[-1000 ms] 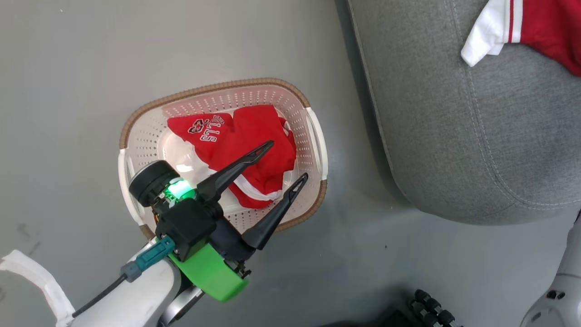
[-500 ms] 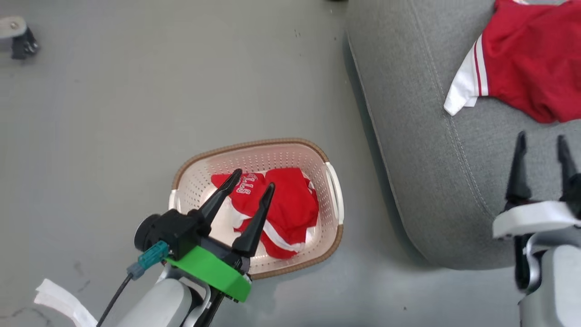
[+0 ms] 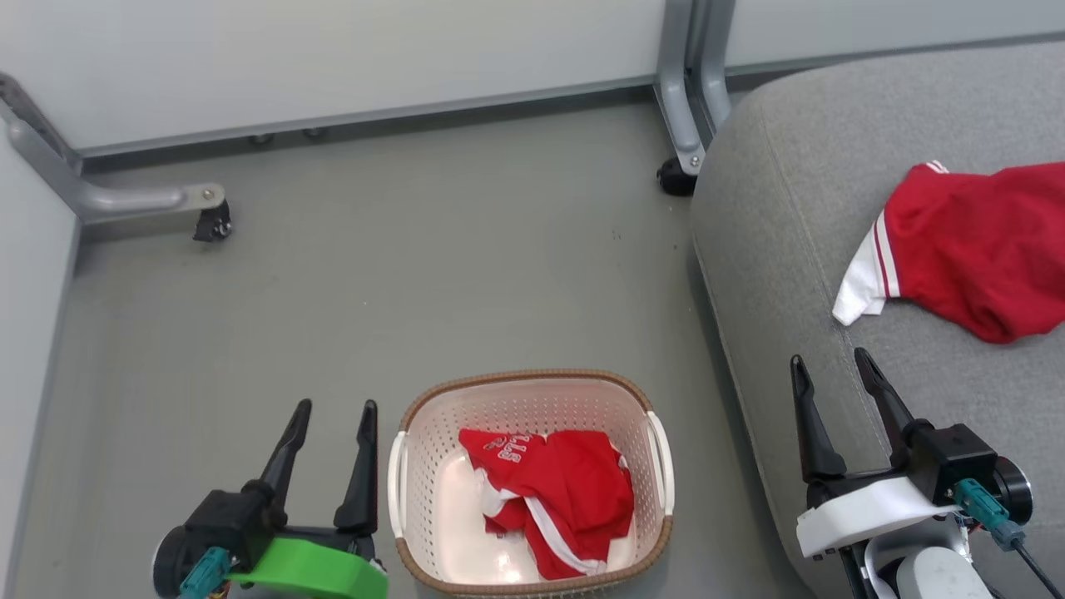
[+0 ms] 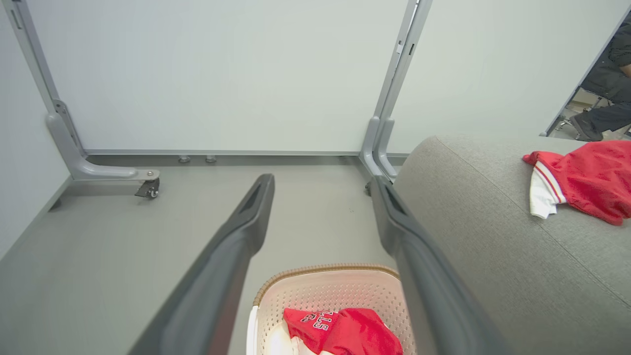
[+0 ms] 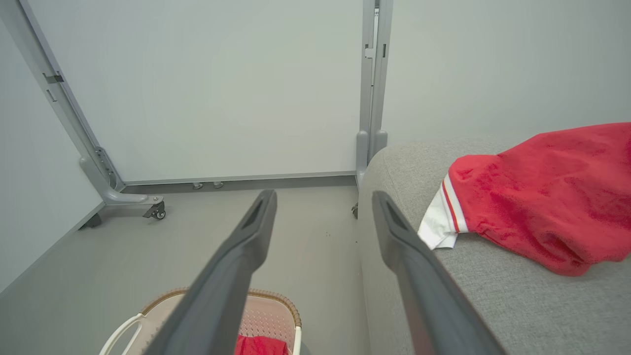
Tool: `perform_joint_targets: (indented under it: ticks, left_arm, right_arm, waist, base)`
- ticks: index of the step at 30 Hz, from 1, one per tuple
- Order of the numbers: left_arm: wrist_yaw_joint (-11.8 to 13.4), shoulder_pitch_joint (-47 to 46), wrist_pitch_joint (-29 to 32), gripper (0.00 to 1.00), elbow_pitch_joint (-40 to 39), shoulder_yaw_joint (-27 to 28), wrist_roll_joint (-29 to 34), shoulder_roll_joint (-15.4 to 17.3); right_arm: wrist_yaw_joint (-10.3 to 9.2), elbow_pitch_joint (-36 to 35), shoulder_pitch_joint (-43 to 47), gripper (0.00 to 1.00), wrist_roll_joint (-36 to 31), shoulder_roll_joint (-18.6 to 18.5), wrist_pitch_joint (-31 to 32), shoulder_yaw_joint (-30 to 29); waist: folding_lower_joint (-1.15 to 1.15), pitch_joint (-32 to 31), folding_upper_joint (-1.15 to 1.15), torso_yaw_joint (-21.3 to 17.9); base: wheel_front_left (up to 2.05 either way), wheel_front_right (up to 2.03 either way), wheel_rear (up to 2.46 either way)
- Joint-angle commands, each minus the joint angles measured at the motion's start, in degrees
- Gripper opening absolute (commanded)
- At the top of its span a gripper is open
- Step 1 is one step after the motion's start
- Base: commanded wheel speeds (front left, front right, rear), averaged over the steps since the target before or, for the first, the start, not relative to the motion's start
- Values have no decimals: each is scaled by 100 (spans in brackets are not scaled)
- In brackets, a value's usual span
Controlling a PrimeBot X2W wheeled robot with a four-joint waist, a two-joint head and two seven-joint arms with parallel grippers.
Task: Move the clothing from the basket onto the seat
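Observation:
The cream basket (image 3: 416, 466) with its brown rim stands on the grey floor, holding a crumpled red garment (image 3: 557, 491) with white lettering and stripes. Another red garment (image 3: 973, 249) with a white cuff lies on the grey seat (image 3: 790, 208) at the right. My left gripper (image 3: 333, 408) stands open just left of the basket, nothing between its fingers. My right gripper (image 3: 832, 362) stands open over the seat's front edge, short of the garment there. The left wrist view shows the basket (image 4: 325, 276) and its red garment (image 4: 345, 330) below the open fingers.
Pale partition panels on grey wheeled feet (image 3: 208, 220) close off the back and left. A second caster (image 3: 674, 179) stands by the seat's far corner. A person's dark-clad legs (image 4: 606, 98) show beyond the panel at the far right.
The head camera has tilted up, so walls and casters have come into view. My left gripper has drawn back from over the basket to its left side. The right gripper has come fully into view.

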Motion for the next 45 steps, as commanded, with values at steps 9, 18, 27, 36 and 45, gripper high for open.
perform_joint_targets:
  ticks: [9, 18, 27, 36, 45]
  left_arm:
    - [-412, 944, -9, 100, -672, 1103, 967, -488]
    - [-560, 1325, -9, 100, -697, 1164, 1335, -592]
    - [-574, 1336, -10, 100, -551, 1098, 1342, -602]
    - [-576, 1369, -10, 100, -456, 992, 1261, -601]
    - [-576, 1383, -10, 100, -435, 918, 1307, -600]
  right_arm:
    - [-10, -526, 578, 100, 314, -17, -3, 193]
    - [-10, -453, 1111, 100, 448, -17, -3, 254]
    - [-10, -379, 1121, 100, 427, -17, -3, 241]
    - [-10, -397, 1195, 100, 379, -16, -3, 258]
    - [-10, -400, 1212, 100, 415, -17, -3, 312]
  waist:
    - [1, -895, 0, 519]
    - [1, -1075, 0, 472]
    - [1, -1114, 0, 396]
    - [1, -1184, 0, 347]
    - [1, -1217, 0, 300]
  base:
    - [0, 0, 0]
    - [0, 0, 0]
    - [0, 0, 0]
    - [0, 0, 0]
    - [0, 0, 0]
